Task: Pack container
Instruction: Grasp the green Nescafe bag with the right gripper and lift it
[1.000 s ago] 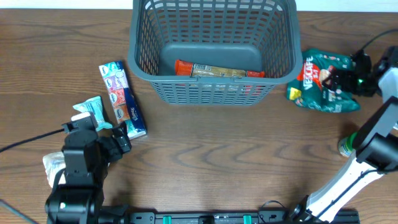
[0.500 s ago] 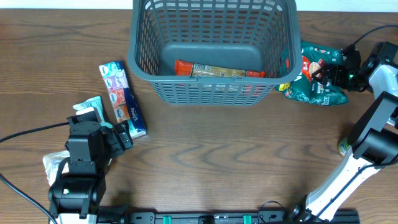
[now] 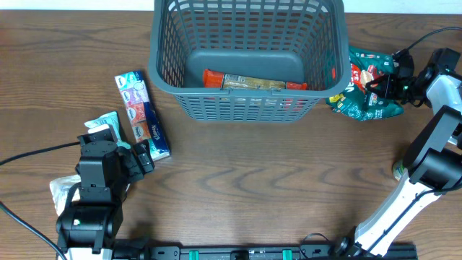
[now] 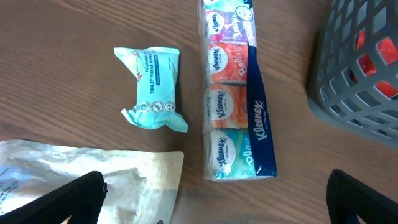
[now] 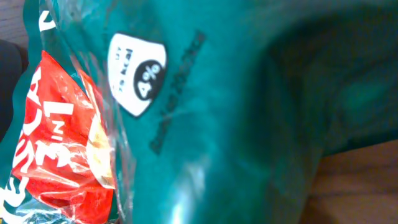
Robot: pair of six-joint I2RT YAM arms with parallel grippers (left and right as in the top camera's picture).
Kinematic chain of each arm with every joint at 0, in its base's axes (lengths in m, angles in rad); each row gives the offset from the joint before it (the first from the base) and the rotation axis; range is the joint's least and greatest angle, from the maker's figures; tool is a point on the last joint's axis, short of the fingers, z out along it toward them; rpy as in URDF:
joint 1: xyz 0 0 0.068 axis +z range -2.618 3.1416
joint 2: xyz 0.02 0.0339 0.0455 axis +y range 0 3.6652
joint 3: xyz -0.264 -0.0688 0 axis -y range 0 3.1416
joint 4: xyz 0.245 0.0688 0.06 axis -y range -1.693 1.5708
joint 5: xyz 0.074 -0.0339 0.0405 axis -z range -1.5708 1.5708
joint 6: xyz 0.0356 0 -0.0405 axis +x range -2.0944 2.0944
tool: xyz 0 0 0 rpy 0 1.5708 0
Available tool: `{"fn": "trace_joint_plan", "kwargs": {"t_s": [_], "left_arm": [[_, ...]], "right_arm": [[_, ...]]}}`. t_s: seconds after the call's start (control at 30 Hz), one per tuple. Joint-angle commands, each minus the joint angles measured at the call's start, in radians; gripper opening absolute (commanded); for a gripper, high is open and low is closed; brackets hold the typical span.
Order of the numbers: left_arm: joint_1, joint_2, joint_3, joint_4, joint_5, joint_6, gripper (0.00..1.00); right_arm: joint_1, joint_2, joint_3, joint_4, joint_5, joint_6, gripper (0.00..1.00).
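The container (image 3: 245, 107), a big dark grey lattice basket, stands at the table's back centre, and its corner shows in the left wrist view (image 4: 360, 81). A red and tan packet (image 3: 253, 81) lies inside it. A green coffee bag (image 3: 364, 90) rests against the basket's right wall. My right gripper (image 3: 386, 87) is shut on the bag's right side. The bag (image 5: 236, 124) fills the right wrist view and hides the fingers. My left gripper (image 4: 214, 199) is open and empty near the front left (image 3: 117, 150).
A long pack of pocket tissues (image 3: 141, 114) (image 4: 233, 93) lies left of the basket. A teal wipes pack (image 3: 108, 126) (image 4: 152, 87) and a crinkled white bag (image 3: 61, 193) (image 4: 74, 180) lie beside my left gripper. A small green-topped item (image 3: 398, 170) sits behind the right arm.
My right gripper has shut on the green coffee bag, which has slid left against the basket. The left arm shifted slightly, then stayed still with its gripper open.
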Motion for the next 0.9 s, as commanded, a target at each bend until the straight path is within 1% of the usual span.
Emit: {"fn": "trace_joint_plan", "kwargs": {"t_s": [0.0, 0.1, 0.2, 0.27, 0.4, 0.47, 0.6, 0.87], "left_arm": [[-0.003, -0.001, 0.021, 0.006, -0.013, 0.002, 0.99], [-0.003, -0.001, 0.021, 0.012, -0.013, 0.002, 0.99], [-0.003, -0.001, 0.021, 0.02, -0.013, 0.002, 0.99], [-0.003, -0.001, 0.021, 0.026, -0.013, 0.002, 0.99], [-0.003, -0.001, 0.021, 0.027, -0.013, 0.002, 0.99], [-0.003, -0.001, 0.021, 0.027, -0.013, 0.002, 0.99], [-0.003, -0.001, 0.021, 0.027, -0.013, 0.002, 0.98], [-0.003, -0.001, 0.021, 0.026, -0.013, 0.002, 0.98]], "right_arm": [[0.024, 0.086, -0.054, -0.022, 0.142, 0.021, 0.01], [0.024, 0.062, -0.052, -0.033, 0.169, 0.071, 0.01], [0.025, 0.002, -0.048, -0.057, 0.28, 0.123, 0.01], [0.025, -0.064, -0.047, -0.075, 0.342, 0.143, 0.01], [0.025, -0.223, -0.046, -0.101, 0.361, 0.183, 0.01], [0.025, -0.327, -0.045, -0.111, 0.399, 0.228, 0.01], [0.027, -0.474, -0.045, -0.127, 0.475, 0.264, 0.01], [0.075, -0.77, -0.044, -0.136, 0.601, 0.278, 0.01]]}}
